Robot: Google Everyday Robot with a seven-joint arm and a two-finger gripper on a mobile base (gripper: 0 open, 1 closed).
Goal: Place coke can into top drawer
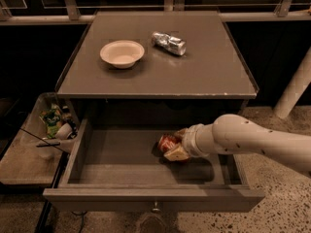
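The top drawer is pulled wide open below the cabinet top, its small metal knob at the front. My gripper reaches in from the right and is opening around the red coke can. The can is low inside the drawer, right of the middle, close to the drawer floor. I cannot tell whether the can touches the floor. My white arm crosses over the drawer's right side.
On the cabinet top stand a white bowl and a dented silver can lying on its side. A low tray with packets and clutter sits at the left. A white post stands at the right.
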